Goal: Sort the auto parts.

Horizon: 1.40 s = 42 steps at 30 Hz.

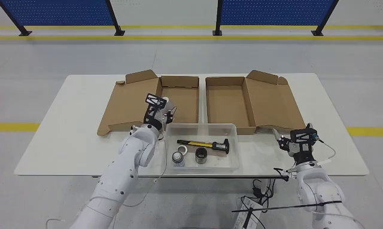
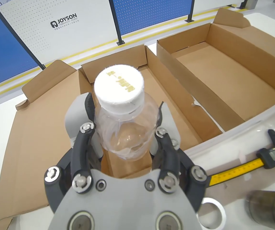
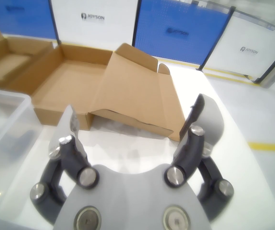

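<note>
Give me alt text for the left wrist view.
Jaws of the left gripper clamp a clear plastic bottle with a white cap above an open brown cardboard box. A second cardboard box sits beside it, and a yellow-and-black caliper lies nearby.

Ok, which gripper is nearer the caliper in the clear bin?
Left. The left gripper, shut on a bottle, hovers over a cardboard box beside the bin holding the caliper; the right gripper, open, sits over the table beyond the bin's other end.
</note>
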Tool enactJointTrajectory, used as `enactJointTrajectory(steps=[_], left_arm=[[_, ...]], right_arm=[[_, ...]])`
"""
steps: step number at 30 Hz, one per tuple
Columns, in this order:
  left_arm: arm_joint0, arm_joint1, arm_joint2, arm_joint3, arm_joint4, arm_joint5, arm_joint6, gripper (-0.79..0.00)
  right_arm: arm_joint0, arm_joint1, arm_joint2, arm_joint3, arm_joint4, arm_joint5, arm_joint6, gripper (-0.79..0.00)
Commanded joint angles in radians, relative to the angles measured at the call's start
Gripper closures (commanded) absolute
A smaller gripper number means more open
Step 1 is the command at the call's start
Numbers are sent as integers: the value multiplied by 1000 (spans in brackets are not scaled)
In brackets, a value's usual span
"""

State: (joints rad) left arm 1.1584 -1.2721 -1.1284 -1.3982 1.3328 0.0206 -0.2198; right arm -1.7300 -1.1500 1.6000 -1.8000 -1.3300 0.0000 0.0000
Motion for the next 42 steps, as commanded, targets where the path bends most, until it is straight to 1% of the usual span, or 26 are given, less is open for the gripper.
enactJointTrajectory(steps=[1,7,11,13,15,17,18,20,21,23,24,25,35,42], left_arm=[[-4,-2,2,7,0,2,-5,0],[-15,-7,8,30,6,-1,-21,0],[-20,-10,8,44,6,-1,-22,-68],[-22,-12,9,49,9,-1,-23,-83],[-22,-13,9,54,12,-1,-23,-117],[-23,-14,8,59,15,-1,-24,-194],[-24,-14,8,61,24,3,-23,-249],[-23,-14,11,62,44,4,-15,-425],[-22,-15,10,63,40,5,-14,-462],[-21,-16,8,64,36,5,-16,-579],[-21,-17,8,65,35,5,-17,-653],[-21,-17,7,66,35,4,-17,-785],[-22,-22,0,62,37,4,-20,-785],[-11,-23,-12,19,31,-4,-22,-785]], right_arm=[[0,0,0,0,0,0,0,-785],[0,0,0,0,0,0,0,-785],[0,0,0,0,0,0,0,-785],[0,0,0,0,0,0,0,-785],[0,0,0,0,0,0,0,-785],[0,0,0,0,0,0,0,-785],[0,0,0,0,0,0,0,-785],[0,0,0,0,0,0,0,-785],[0,0,0,0,0,0,0,-785],[0,0,0,0,0,0,0,-785],[0,0,0,0,0,0,0,-785],[0,0,0,0,0,0,0,-785],[0,0,0,0,0,0,0,-785],[0,0,0,0,0,0,0,-785]])
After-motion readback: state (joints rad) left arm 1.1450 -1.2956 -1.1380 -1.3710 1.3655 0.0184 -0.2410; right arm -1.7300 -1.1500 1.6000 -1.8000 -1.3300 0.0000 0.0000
